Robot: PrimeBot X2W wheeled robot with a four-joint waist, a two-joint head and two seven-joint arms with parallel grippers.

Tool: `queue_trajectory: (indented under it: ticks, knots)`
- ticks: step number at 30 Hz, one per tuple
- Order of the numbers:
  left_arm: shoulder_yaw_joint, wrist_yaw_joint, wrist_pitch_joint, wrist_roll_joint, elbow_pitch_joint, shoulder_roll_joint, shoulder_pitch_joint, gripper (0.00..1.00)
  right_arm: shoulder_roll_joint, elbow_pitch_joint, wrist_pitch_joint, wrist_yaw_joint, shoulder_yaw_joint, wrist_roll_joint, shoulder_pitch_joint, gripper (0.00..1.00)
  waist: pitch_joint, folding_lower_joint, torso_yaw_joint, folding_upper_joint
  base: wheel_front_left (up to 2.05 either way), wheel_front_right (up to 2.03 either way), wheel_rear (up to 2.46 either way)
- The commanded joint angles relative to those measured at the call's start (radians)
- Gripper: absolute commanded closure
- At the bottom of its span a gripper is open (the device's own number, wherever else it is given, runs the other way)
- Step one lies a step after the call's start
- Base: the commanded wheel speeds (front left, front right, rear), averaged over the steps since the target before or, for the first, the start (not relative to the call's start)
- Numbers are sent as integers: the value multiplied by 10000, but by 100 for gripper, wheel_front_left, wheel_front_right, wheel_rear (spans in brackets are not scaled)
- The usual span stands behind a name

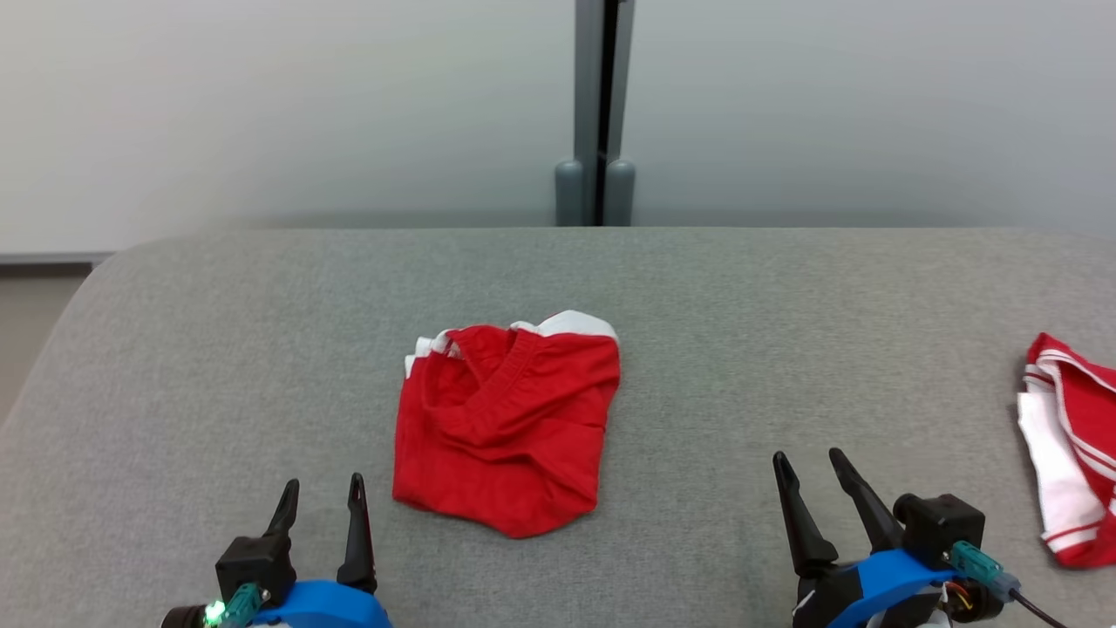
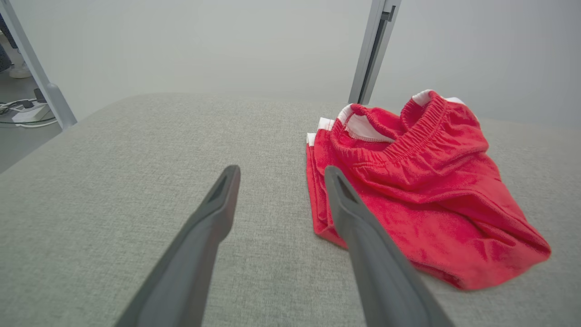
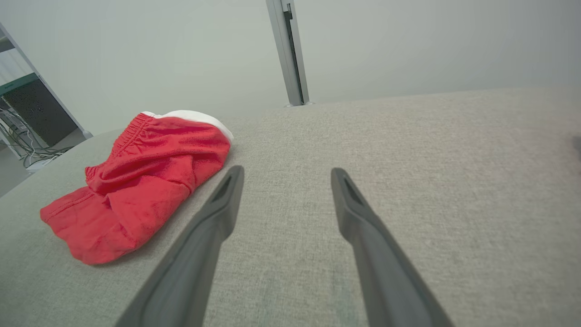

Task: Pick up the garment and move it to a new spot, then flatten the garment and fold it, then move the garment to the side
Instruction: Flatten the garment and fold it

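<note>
Two grippers low over grey padded table (image 1: pixel 174 349). Left gripper (image 1: pixel 323 481) at 7 o'clock, jaws spread wide, holding nothing. Red garment (image 1: pixel 506 423) bunched at centre, white trim on its 12 o'clock edge, apart from both grippers. Right gripper (image 1: pixel 807 453) at 5 o'clock, jaws wide, holding nothing. Second red-and-white garment (image 1: pixel 1068 445) at 3 o'clock edge.

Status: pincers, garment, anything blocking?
Left pincer, right pincer open, empty. Red garment rumpled between them, not gripped. Second red-white garment far right, not blocking.
</note>
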Motion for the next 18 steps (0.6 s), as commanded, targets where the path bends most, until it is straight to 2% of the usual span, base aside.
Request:
queue_trajectory:
  ticks: [1, 14, 18]
  knots:
    - [52, 34, -23, 76, -103, 3, 151, 0, -13, -24, -1, 0, -15, -60, 168, 0, -272, 2, -294, 1, 0, 0, 0]
    - [270, 285, -23, 451, -342, -3, 829, 0, -16, -46, -1, 0, -466, -560, 729, 0, -580, 2, -503, 1, 0, 0, 0]
    - [120, 207, -23, 339, -352, -4, 639, 0, -11, 28, -1, 0, -75, -322, 546, 0, -385, 2, -254, 1, 0, 0, 0]
